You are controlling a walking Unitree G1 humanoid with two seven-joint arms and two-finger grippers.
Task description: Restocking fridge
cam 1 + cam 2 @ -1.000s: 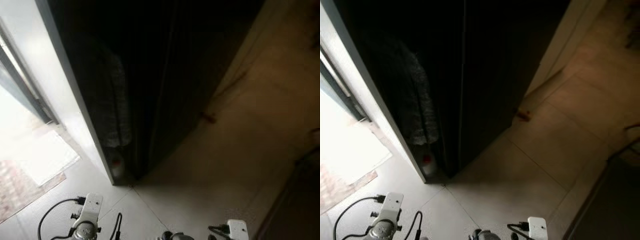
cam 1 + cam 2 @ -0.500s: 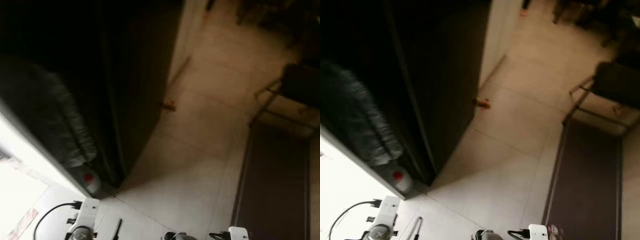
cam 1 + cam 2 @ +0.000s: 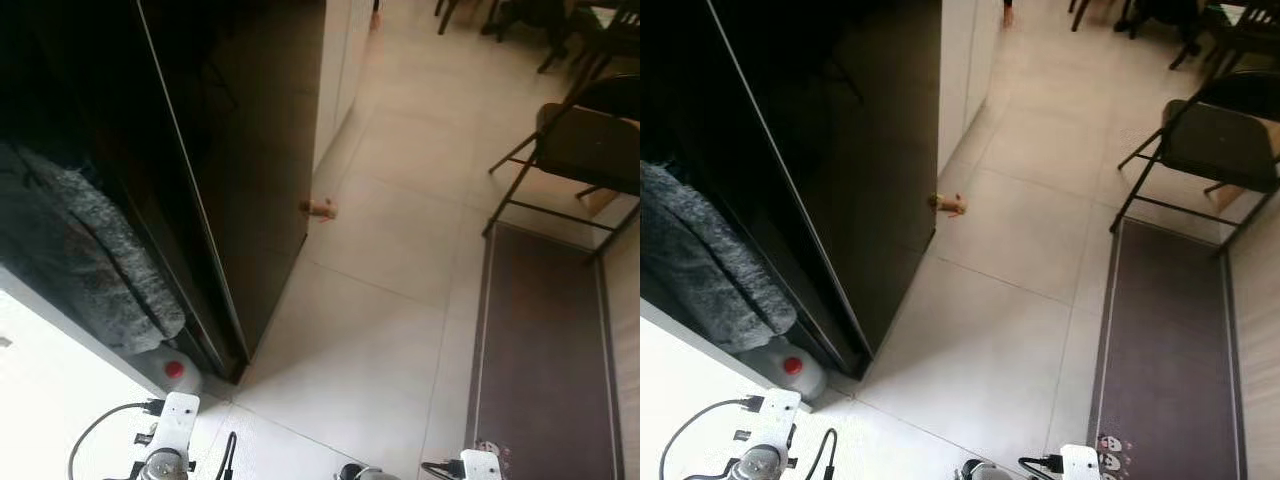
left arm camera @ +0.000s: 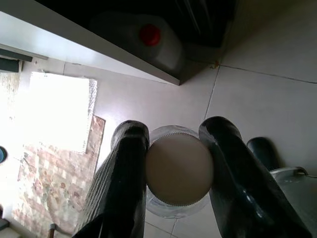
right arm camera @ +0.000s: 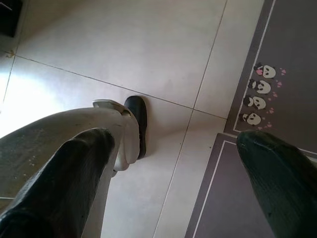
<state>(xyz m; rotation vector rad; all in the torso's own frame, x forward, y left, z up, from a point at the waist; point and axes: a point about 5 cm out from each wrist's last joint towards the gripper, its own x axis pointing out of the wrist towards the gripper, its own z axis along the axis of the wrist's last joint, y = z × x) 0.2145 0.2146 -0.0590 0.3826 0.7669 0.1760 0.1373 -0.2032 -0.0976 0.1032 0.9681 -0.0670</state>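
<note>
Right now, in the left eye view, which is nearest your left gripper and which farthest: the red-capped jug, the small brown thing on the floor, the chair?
1. Red-capped jug, just ahead by the dark cabinet's foot.
2. Small brown thing, farther along the cabinet's edge.
3. Chair, far right.

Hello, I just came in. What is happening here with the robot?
The robot stands on a tiled floor beside a tall dark fridge. Its left gripper is shut on a clear jar with a beige lid, pointing down at the floor. The right gripper hangs open and holds nothing. A jug with a red cap sits by the fridge's foot, and a folding chair stands near a dark mat.
</note>
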